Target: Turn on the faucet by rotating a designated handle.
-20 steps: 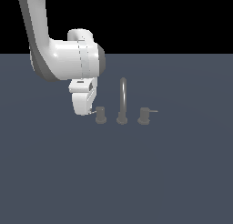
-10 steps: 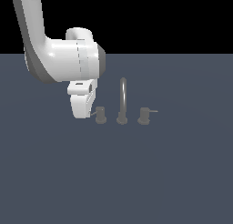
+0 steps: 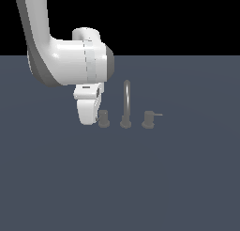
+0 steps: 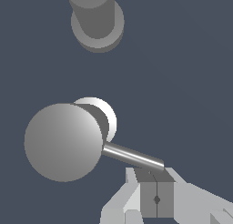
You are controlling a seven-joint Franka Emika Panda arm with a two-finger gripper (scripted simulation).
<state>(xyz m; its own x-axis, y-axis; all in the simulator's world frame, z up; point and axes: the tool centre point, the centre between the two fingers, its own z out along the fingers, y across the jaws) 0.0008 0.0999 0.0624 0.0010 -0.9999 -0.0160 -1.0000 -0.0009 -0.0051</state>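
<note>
Pincer (image 4: 157, 199) closed, empty, now lower beside handle (image 4: 63, 142) w/ pin tip adjacent.

My exterior view sat well back, facing the faucet (image 3: 125, 105) across the tabletop (image 3: 140, 178). My wrist view looked steeply down, very close above the handle (image 4: 63, 142); both caught it.
</note>
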